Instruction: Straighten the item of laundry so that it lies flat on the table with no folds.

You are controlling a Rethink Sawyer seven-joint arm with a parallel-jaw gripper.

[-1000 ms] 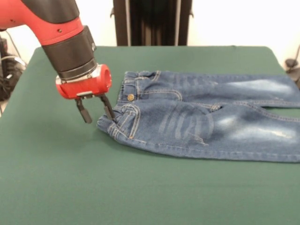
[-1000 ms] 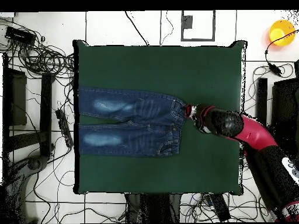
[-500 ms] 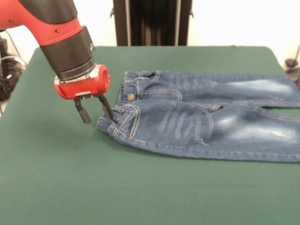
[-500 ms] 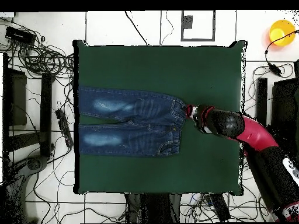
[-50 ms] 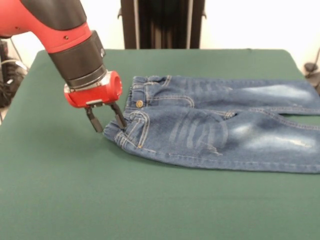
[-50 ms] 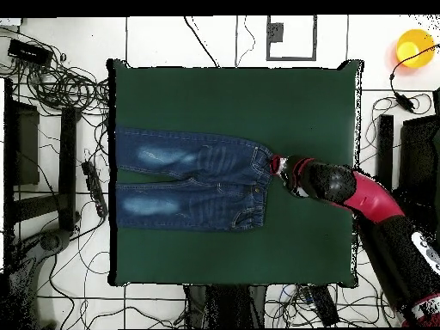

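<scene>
Two legs of the jeans (image 5: 215,130) lie spread on the green counter (image 5: 100,200); the gripper (image 5: 107,120) stands parted at the waistband corner.

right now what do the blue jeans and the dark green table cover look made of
Small blue jeans with faded pale patches: denim by the look, with tan stitching and a metal-looking button. Dark green table cover: matte, no shine, probably felt-like cloth.

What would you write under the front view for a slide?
Robot tool, open, at the waistband corner of jeans spread on a green table.
</scene>
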